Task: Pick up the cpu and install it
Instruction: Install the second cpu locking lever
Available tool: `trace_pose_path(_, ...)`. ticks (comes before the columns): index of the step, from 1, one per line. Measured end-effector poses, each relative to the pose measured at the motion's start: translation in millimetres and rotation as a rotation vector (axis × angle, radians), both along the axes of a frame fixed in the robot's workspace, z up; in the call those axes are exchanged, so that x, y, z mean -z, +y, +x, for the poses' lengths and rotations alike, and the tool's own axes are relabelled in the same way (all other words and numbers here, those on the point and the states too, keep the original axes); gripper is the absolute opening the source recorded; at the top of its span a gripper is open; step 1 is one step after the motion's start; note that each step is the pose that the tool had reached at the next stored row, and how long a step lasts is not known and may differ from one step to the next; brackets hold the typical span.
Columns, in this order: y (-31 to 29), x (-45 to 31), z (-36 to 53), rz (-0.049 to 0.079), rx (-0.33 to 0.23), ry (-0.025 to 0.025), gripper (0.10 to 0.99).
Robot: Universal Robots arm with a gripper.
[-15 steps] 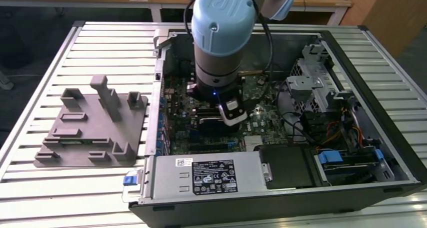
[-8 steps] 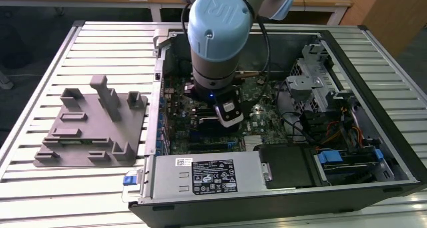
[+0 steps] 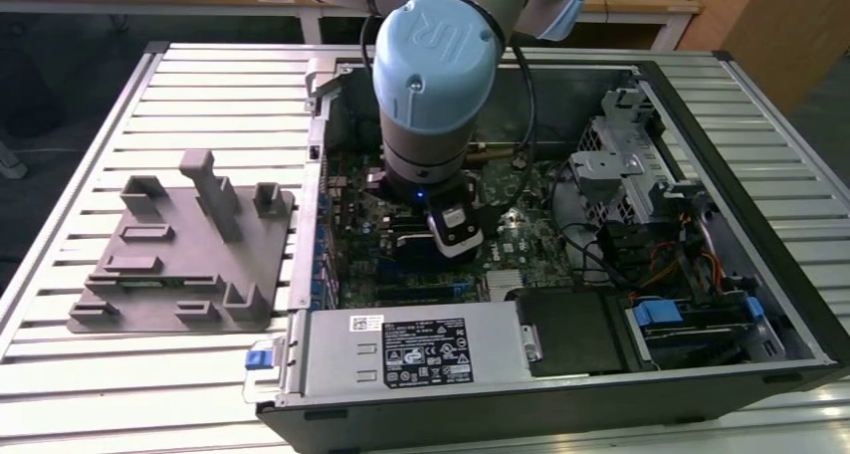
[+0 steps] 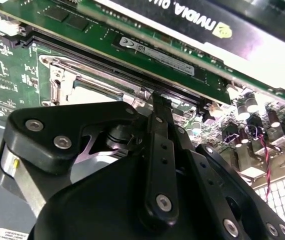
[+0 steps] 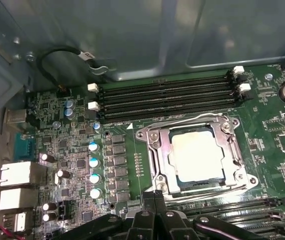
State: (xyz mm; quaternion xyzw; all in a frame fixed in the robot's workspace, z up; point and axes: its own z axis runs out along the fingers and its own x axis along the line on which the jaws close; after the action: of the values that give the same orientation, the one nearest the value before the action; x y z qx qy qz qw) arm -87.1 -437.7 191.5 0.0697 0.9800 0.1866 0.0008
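The small flat square cpu with its pale silver metal top (image 5: 198, 154) lies flat inside the black motherboard socket with a shiny metal frame (image 5: 155, 145), so the chip seems already set in its seat. In the first wrist view the frame goes around the chip on all four sides and the chip sits level, not tilted. The black gripper (image 5: 155, 197) stands just beside the near edge of the socket; its two slim fingers (image 5: 149, 202) are pressed together, almost touching, and nothing is between them. I judge that it is closed and empty because the chip is released. In the exterior view the grey and light blue robot arm (image 3: 436, 71) reaches down at a slant into the open black computer case (image 3: 691, 374), which keeps the tool tilted over the green motherboard (image 5: 72, 150). Room is small here: long black memory slots (image 5: 167, 97) run close along one side of the socket, and rows of small silver capacitors (image 5: 95, 170) stand near another side. The large grey plastic tray with upright pegs (image 3: 186, 245) rests outside the case, close beside it, on the ribbed metal table (image 3: 80, 175).
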Motion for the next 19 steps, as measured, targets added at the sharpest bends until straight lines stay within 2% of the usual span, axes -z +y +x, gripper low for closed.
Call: trace_pose_path(19,2.7,8.3,-3.4,0.001,0.000,0.0002,0.106)
